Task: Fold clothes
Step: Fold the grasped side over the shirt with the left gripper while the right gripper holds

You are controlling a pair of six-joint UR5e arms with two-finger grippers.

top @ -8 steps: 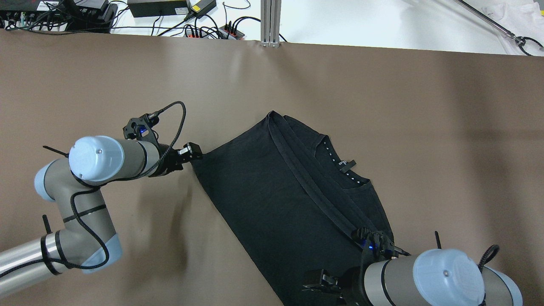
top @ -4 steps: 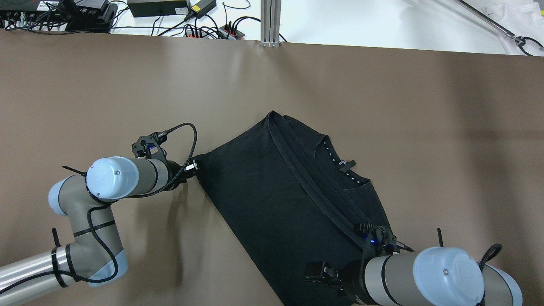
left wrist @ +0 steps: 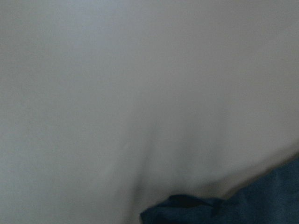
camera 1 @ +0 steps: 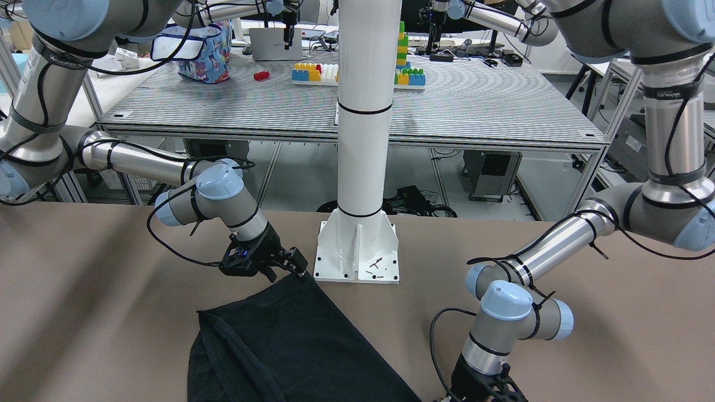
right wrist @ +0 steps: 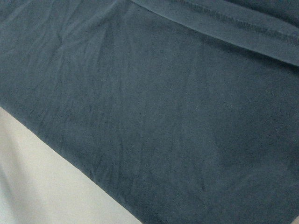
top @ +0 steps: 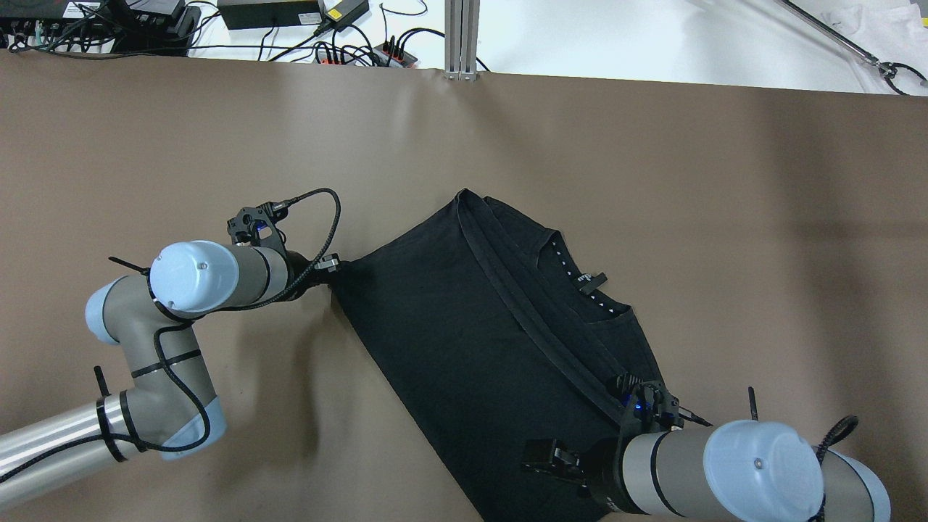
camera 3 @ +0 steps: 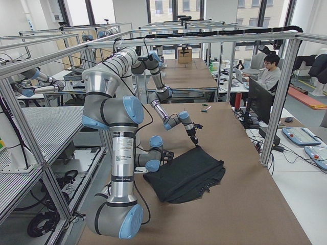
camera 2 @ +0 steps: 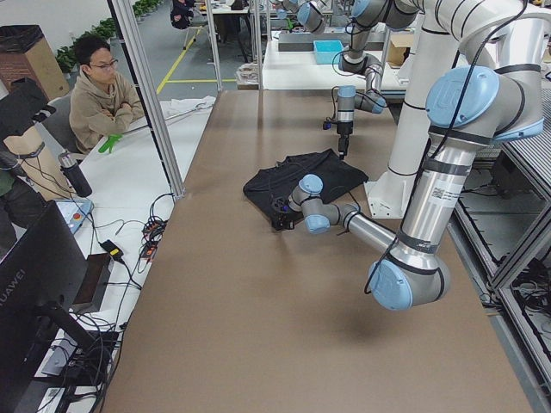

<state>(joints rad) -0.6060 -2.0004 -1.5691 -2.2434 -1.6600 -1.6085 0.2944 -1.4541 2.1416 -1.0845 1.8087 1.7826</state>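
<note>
Overhead exterior: we see a black T-shirt (top: 471,341) lying folded and skewed on the brown table (top: 181,145), right of centre. A hem band (top: 507,290) runs diagonally across it. The collar (top: 580,279) with its label shows just beyond the band. The left gripper (top: 332,265) is at the shirt's left corner, its fingers pinched narrow on the cloth, which is drawn to a point there. The right gripper (top: 540,460) sits over the shirt's near right part, black on black, its fingers wide open.

Exterior front-facing: the right gripper's tips meet a raised corner of the shirt just beside the base plate (camera 1: 357,251) of the white pillar (camera 1: 363,139). They are open and do not grip it. The left gripper is cut off at the bottom edge.

Exterior left: the near arm's gripper is at the shirt's near corner and the far arm's points down at its far side. A person (camera 2: 103,95) sits beyond the table.

Exterior right: one gripper is at the shirt's far corner, the other at its left edge.

Left wrist-mounted: blurred table, with dark cloth at the bottom right and no fingers visible.

Right wrist-mounted: dark cloth fills most of the view, the hem band crosses the top right, and the table shows at the lower left.
</note>
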